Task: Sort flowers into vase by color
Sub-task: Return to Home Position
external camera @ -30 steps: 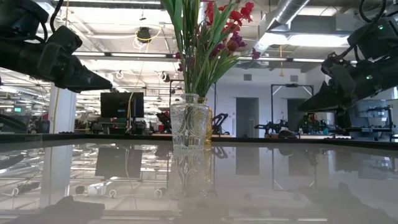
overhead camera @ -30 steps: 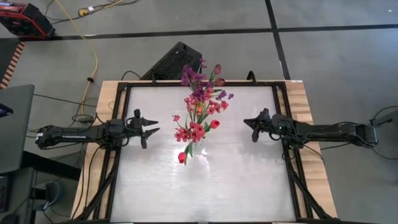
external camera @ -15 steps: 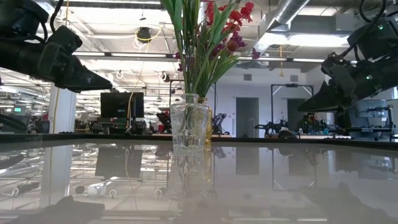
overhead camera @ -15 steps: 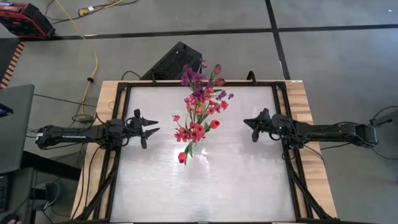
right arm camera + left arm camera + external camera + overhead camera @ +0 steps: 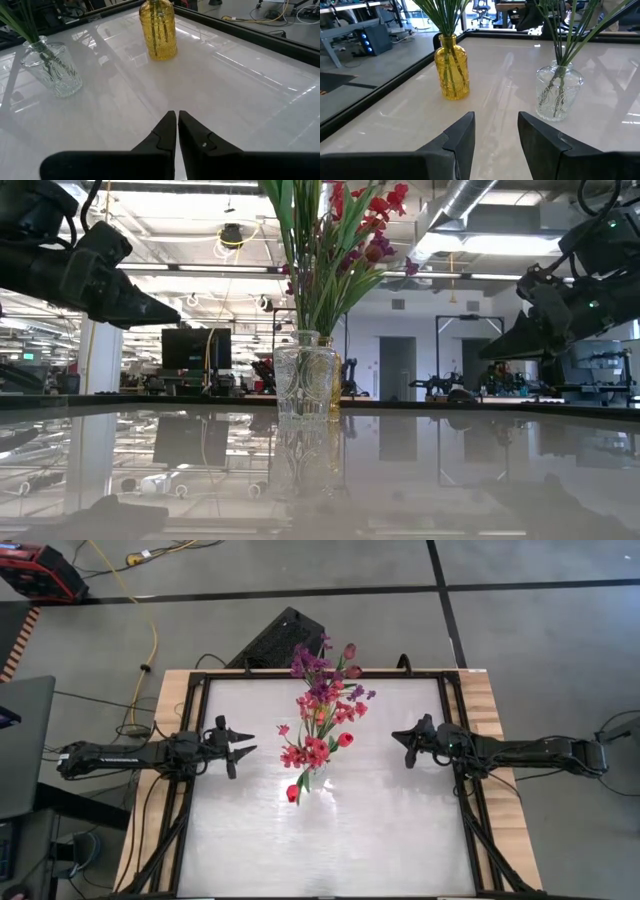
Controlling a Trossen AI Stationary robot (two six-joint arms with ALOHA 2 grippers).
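Note:
Two vases stand mid-table, each holding green stems by their lower ends: a yellow glass vase (image 5: 451, 75) toward the far edge and a clear cut-glass vase (image 5: 559, 95) nearer. From above, the flowers (image 5: 320, 725) hide both vases: purple sprays (image 5: 315, 665) and a dark tulip lie over the far part, red-pink sprays and red tulips (image 5: 305, 752) over the near part. My left gripper (image 5: 245, 745) hovers open to the left of the bouquet. My right gripper (image 5: 398, 737) hovers shut to its right. Neither touches anything.
The glossy white table top (image 5: 380, 820) has a dark frame and wooden side strips (image 5: 500, 790). A dark case (image 5: 280, 640) sits beyond the far edge. In the low view the clear vase (image 5: 305, 380) stands in front of the yellow one (image 5: 334, 395).

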